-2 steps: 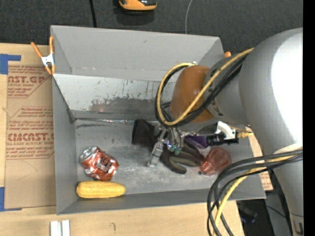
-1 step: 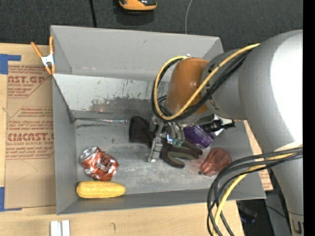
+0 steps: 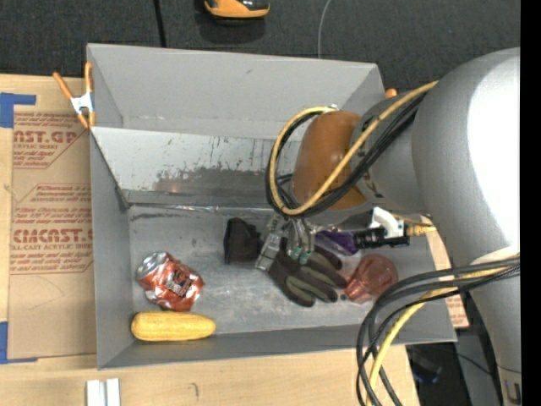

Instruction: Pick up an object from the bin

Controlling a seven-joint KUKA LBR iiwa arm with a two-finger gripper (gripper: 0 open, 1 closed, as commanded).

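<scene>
Camera view: reaches in from the right, claw low over the upper left edge of a dark brown fabric glove on the floor of the grey metal bin. Cannot tell how far open, nor whether gripping anything. Just left of the glove: a dark boxy lump. Right of it: a pink see-through cup. Well left: a crushed red-and-white can, a yellow cob-shaped thing.
</scene>
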